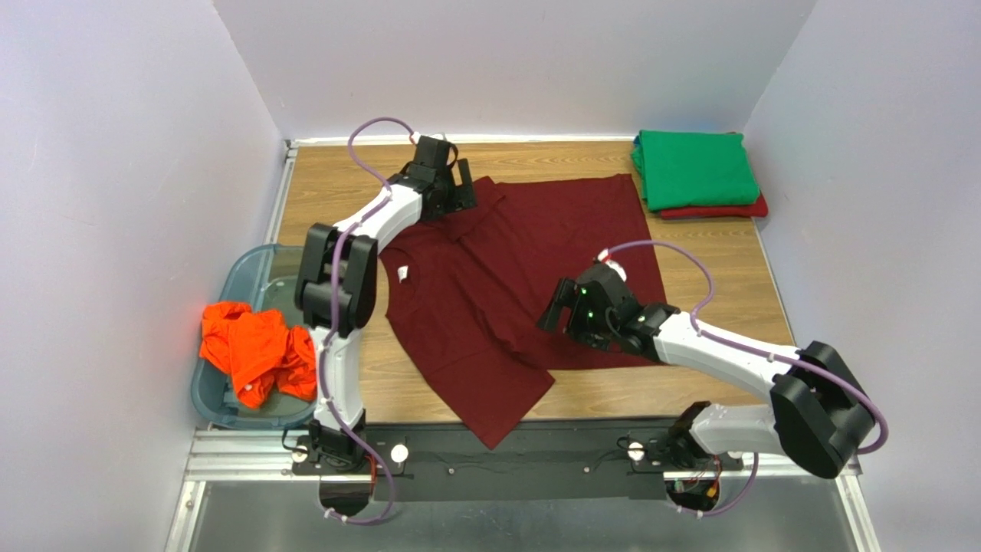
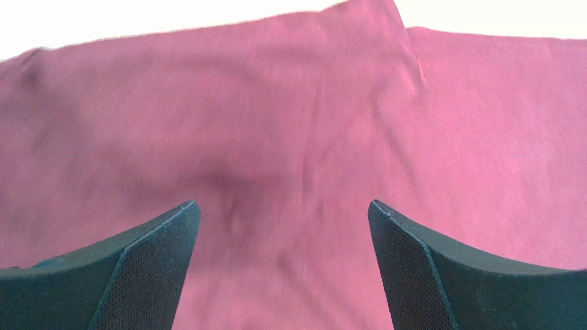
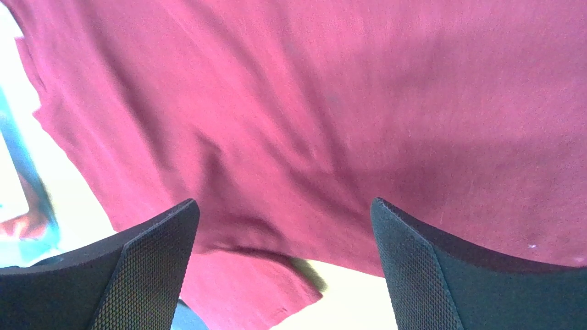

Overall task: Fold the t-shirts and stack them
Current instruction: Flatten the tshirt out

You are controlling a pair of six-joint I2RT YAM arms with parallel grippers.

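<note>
**Maroon shirt spread on a wood-grain counter**

The counter (image 1: 714, 247) is pale brown wood laminate, boxed in by plain matte lavender walls (image 1: 138, 173). The maroon t-shirt (image 1: 507, 276) lies across its middle, a soft, lightly creased knit with one sleeve hanging over the near edge. A folded green t-shirt (image 1: 694, 169) sits on a red t-shirt (image 1: 737, 212) at the far right corner. A crumpled orange t-shirt (image 1: 248, 345) fills a translucent bin (image 1: 248, 270) on the left. The left pincer (image 2: 281, 206) and right pincer (image 3: 284, 205) both hover over maroon cloth, jaws apart, holding nothing.
</note>
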